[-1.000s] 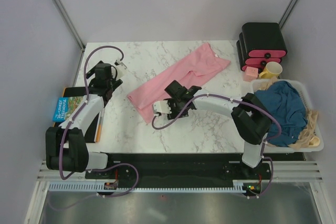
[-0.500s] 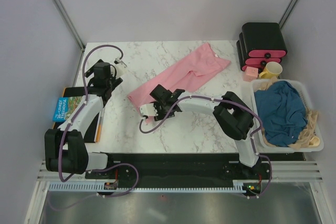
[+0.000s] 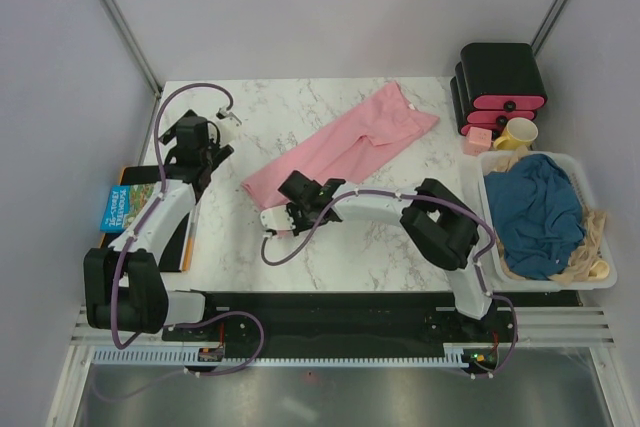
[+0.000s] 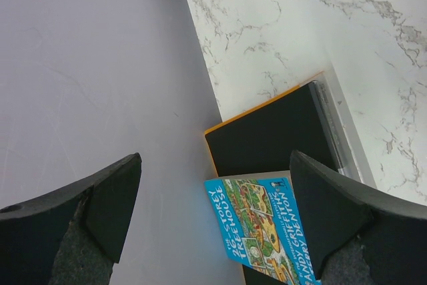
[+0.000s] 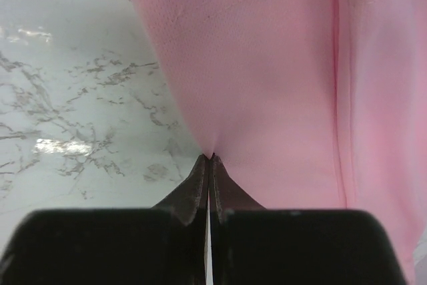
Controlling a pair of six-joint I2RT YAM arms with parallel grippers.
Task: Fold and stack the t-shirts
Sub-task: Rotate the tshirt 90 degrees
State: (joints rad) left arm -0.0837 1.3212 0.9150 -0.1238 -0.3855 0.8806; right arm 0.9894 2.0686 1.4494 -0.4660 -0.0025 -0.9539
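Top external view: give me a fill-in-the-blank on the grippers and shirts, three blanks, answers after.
The right gripper is shut on the ____ t-shirt. The left gripper is ____, holding nothing. The blue t-shirt lies in the white basket, not on the ____.
Answers: pink; open; table.

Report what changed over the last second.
The right gripper slid left along the near end of the pink t-shirt and is pinched shut on its edge. The left gripper, open above the book, and the teal t-shirt in the basket stayed put.
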